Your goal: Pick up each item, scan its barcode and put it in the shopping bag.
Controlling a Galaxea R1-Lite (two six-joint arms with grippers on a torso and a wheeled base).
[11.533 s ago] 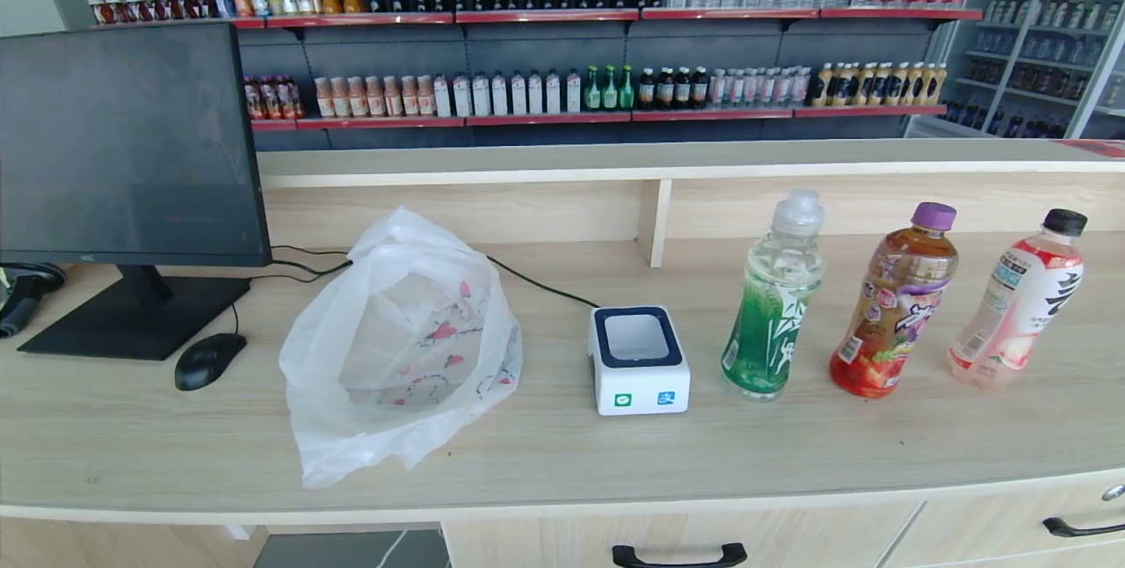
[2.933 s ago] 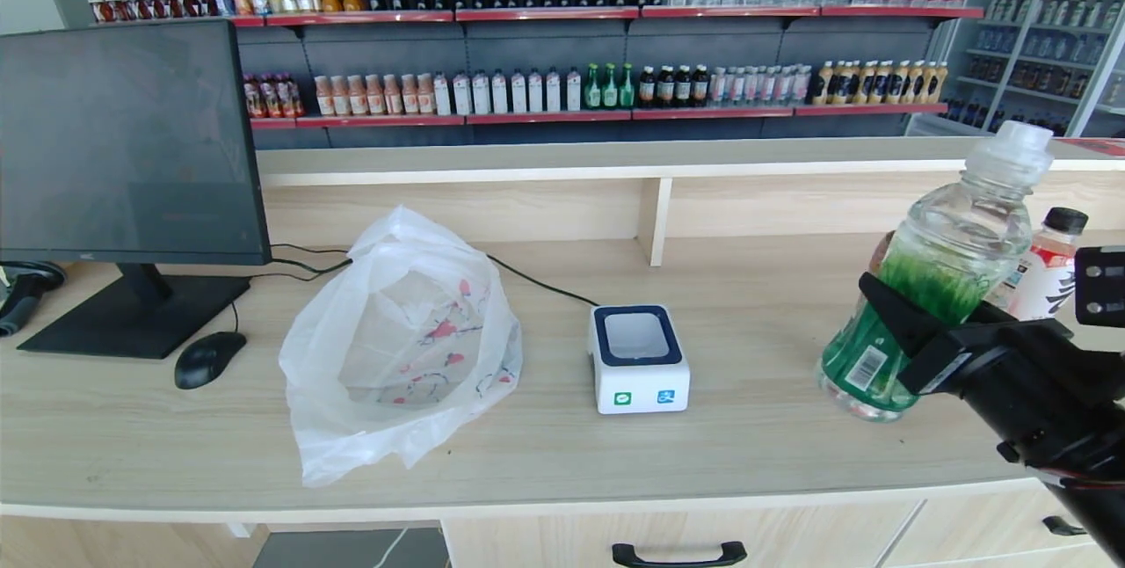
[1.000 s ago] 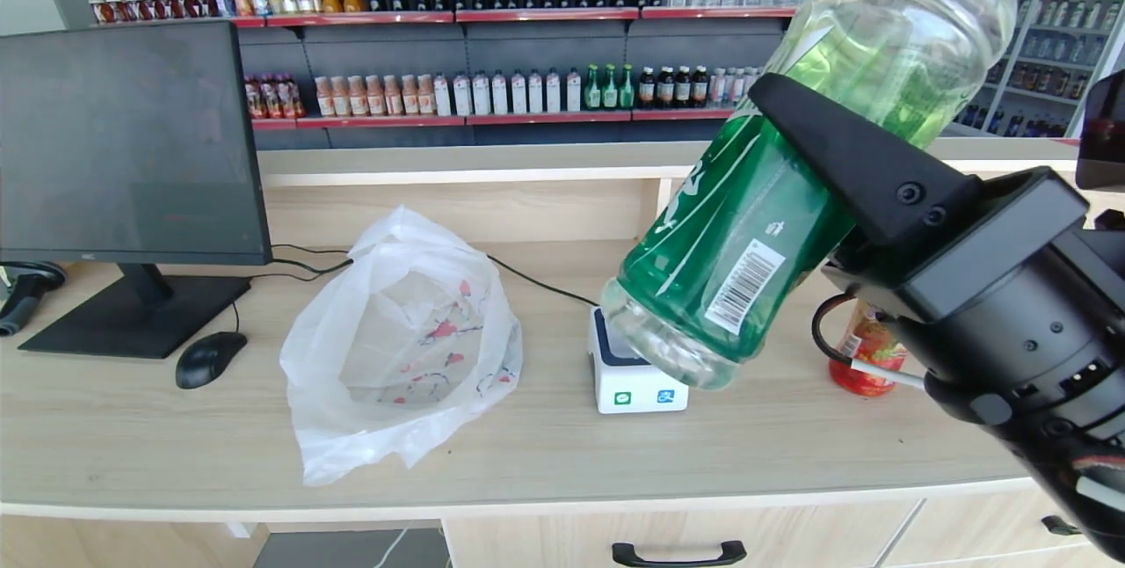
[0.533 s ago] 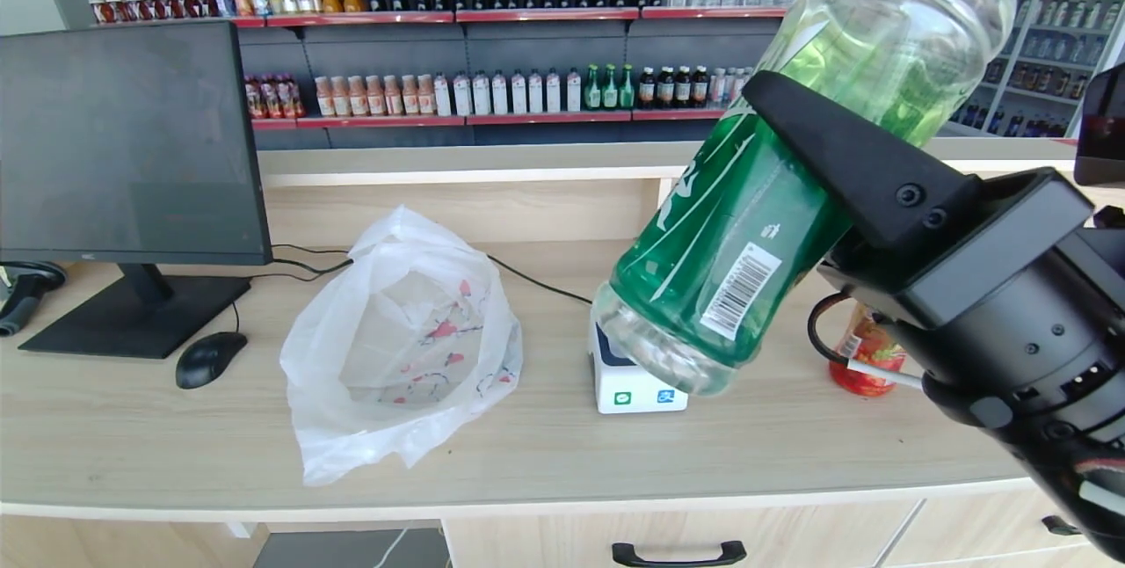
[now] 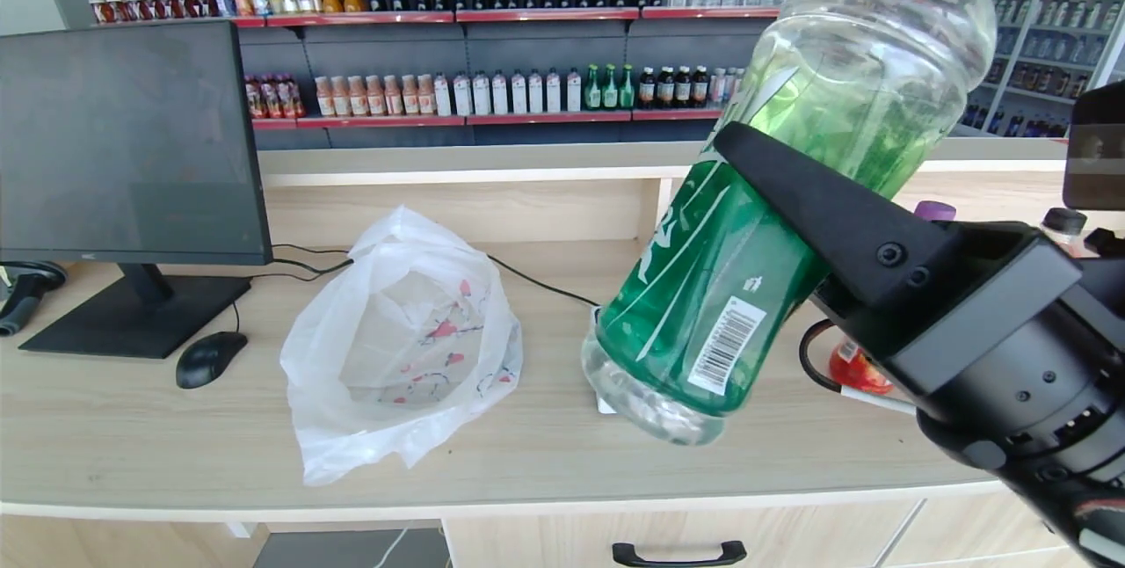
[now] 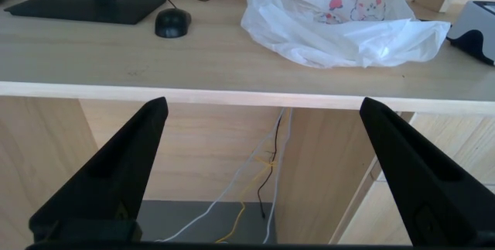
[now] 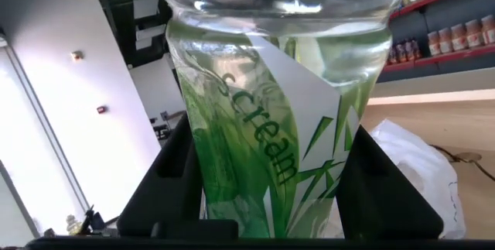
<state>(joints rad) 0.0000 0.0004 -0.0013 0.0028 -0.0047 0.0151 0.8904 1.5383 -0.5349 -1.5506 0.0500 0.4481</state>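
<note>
Right gripper [image 7: 271, 138]: fingers clamped on either side of the green bottle [image 5: 694, 304], mid-label; bottle held off the desk [image 5: 158, 436], tilted, its base low over the scanner [image 5: 603, 404] and hiding most of it; barcode faces the near side; shopping bag [image 5: 404, 348] sits open on the desk, just beside the scanner; left gripper [image 6: 261, 111] below the desk edge, fingers spread wide, nothing between them.
</note>
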